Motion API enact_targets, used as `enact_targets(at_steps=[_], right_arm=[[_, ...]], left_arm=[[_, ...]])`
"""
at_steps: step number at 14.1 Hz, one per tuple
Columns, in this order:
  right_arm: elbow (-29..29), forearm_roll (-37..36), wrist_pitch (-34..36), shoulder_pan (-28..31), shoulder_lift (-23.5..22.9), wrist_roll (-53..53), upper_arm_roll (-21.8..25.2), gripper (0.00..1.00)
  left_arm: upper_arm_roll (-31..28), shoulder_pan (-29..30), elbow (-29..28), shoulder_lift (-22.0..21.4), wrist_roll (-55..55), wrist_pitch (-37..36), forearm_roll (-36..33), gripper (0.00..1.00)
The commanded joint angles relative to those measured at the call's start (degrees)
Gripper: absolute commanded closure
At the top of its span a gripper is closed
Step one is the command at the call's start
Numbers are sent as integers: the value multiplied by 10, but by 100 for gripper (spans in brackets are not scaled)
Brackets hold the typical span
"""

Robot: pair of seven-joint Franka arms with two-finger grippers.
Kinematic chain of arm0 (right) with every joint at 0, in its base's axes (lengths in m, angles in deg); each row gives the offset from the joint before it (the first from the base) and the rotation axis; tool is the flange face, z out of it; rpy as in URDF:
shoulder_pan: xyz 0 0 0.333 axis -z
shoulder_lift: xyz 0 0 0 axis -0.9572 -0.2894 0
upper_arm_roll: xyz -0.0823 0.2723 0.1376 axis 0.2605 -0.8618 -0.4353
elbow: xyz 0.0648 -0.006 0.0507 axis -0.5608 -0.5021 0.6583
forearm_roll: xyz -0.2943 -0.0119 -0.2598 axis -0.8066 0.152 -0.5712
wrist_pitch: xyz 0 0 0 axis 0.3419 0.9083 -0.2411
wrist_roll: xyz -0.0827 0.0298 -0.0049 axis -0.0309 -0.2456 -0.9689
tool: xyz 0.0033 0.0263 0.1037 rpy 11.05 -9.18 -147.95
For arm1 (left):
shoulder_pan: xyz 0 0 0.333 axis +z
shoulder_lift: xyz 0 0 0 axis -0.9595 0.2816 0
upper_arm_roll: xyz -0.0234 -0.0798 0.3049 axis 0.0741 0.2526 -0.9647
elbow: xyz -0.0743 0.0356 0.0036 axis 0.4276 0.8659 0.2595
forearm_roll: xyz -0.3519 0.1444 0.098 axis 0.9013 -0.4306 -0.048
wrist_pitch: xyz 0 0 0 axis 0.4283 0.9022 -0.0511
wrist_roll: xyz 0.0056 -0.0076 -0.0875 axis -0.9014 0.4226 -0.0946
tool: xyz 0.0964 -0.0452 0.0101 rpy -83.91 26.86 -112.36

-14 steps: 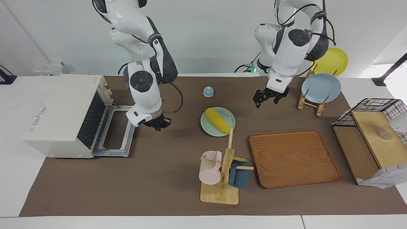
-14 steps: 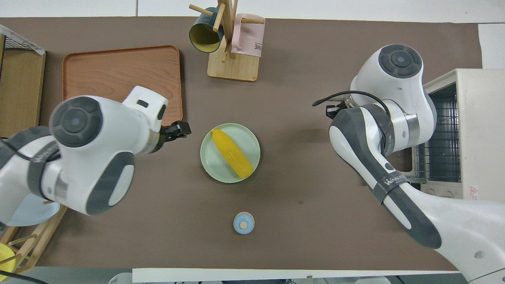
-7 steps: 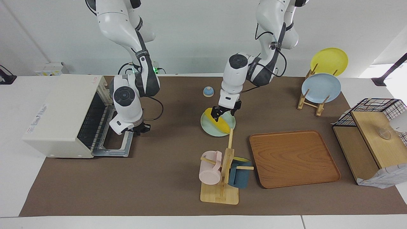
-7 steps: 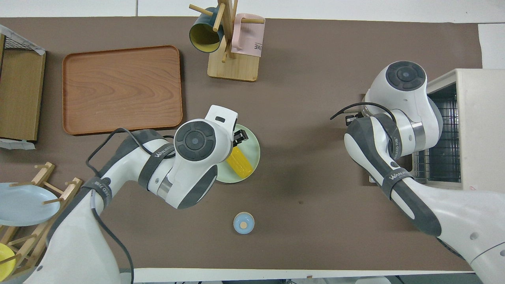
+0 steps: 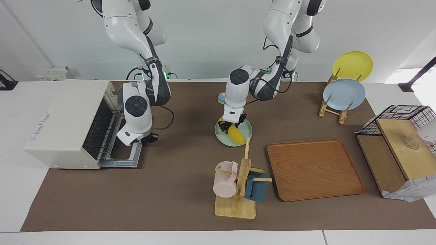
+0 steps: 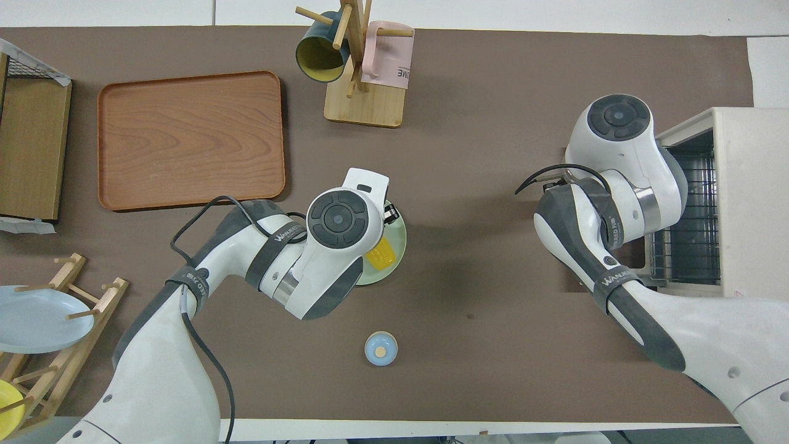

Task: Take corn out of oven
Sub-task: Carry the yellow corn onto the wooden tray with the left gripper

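**Corn sits on a plate, not in the oven**

The corn point(image 5: 235, 134) lies on the green plate point(image 5: 246, 126) near the middle of the table, well apart from the oven point(image 5: 69, 120), which stands at the right arm's end. The oven door point(image 5: 126, 149) is folded down flat and the wire rack point(image 6: 695, 228) inside shows no corn. Judged from this, the removal the task names looks already met, or the corn is on its way somewhere else; the pictures alone do not settle which.

The left gripper point(image 5: 229, 125) is down around the corn's middle, its fingers straddling the cob. Whether they are clamped or only around it I cannot tell. In the overhead view the arm's wrist covers most of the cob, leaving only its end visible on the plate.

The right gripper point(image 5: 149, 138) is at the edge of the lowered door, close to the handle; its finger state cannot be told either.

Writing: "WANLEED", only partly legible, runs along the grey bands on both forearms point(image 6: 611, 282). The pink mug point(image 6: 389, 58) on the wooden stand carries letters ending "ME". The oven has a brand label on its top point(image 5: 40, 126) and a small red warning sticker, both too small to read.
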Motion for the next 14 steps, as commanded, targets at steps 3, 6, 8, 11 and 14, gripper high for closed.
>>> enact_targets(at_steps=[3,6,8,11,14], right_arm=[[57,-23,124,48,60,125,6,98],[55,-22,160,75,91,169,6,97],[55,-21,176,89,106,179,6,93],[60,12,192,112,134,213,6,71],[82,113,194,130,173,210,8,0]], left_arm=[[-8,123,41,-21,-209,-87,-21,100],[-7,232,90,26,-409,-82,-19,100],[-7,282,230,131,-481,-113,-23,100],[-7,310,300,179,-559,-119,-28,93],[-7,310,297,176,-566,-116,-30,0]])
